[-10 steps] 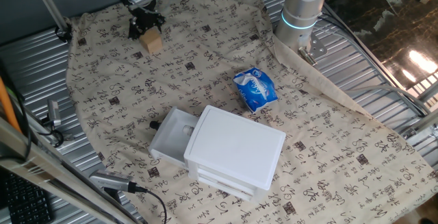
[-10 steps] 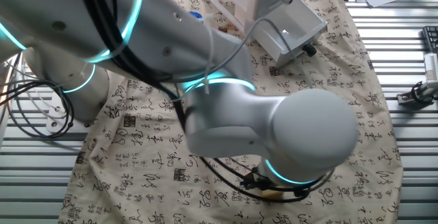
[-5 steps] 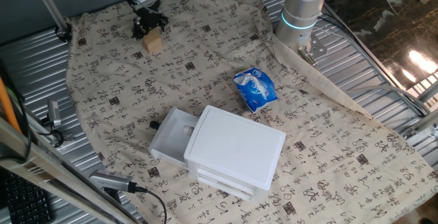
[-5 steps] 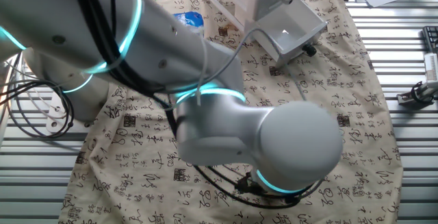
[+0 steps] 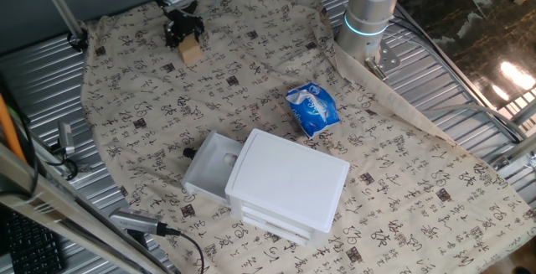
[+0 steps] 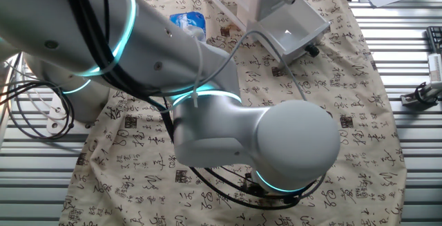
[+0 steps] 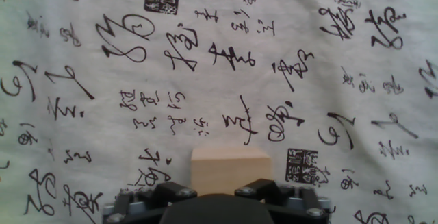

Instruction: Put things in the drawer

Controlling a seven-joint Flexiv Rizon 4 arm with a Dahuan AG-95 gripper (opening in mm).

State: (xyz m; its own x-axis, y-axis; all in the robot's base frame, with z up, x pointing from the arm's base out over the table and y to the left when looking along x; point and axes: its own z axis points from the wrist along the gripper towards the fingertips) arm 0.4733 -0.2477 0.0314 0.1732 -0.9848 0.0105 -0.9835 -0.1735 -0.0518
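Note:
The light-brown wooden block [image 5: 190,52] sits in the far left corner of the patterned cloth, directly under my gripper [image 5: 183,29]. In the hand view the block [image 7: 229,168] lies between my two dark fingers [image 7: 156,194], and my gripper [image 7: 214,191] is shut on its sides. The white drawer [image 5: 203,170] with its dark knob [image 5: 188,152] stands pulled open from the lower part of the white unit [image 5: 289,182], near the front. In the other fixed view the drawer [image 6: 298,34] shows at the top, while the arm hides the gripper and block.
A blue-and-white packet [image 5: 311,109] lies on the cloth between the block and the unit. The arm's base column [image 5: 368,10] stands at the back right. Ribbed metal table edges surround the cloth, with cables and clamps at the left front.
My gripper and the block between its fingers have shifted slightly to the right together. In the other fixed view the arm's elbow has swung left, uncovering the blue packet.

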